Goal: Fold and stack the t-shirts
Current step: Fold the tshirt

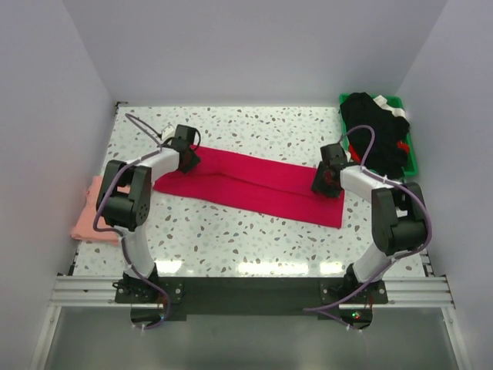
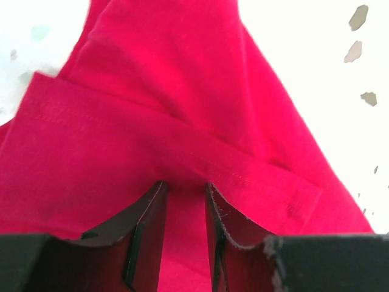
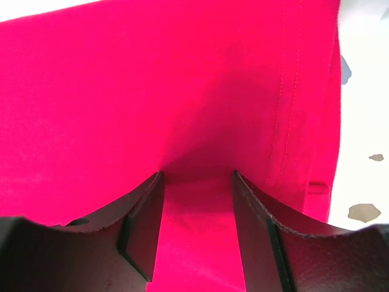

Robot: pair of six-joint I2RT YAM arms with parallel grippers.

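The crimson-red t-shirt [image 1: 254,185] lies folded into a long strip across the middle of the table. My left gripper [image 1: 185,154] is at its left end. In the left wrist view my left gripper [image 2: 185,188] has its jaws part open over the red cloth [image 2: 182,91] at a hemmed fold. My right gripper [image 1: 327,177] is at the strip's right end. In the right wrist view my right gripper [image 3: 197,176] is part open over the red cloth [image 3: 152,91], with creases running to the tips. The salmon-pink t-shirt [image 1: 94,212] lies folded at the table's left edge.
A green plastic bin [image 1: 412,158] holding dark clothes [image 1: 377,127] stands at the back right, just behind my right arm. White walls close in the table on the left, back and right. The speckled tabletop [image 1: 246,239] shows in front of the red strip.
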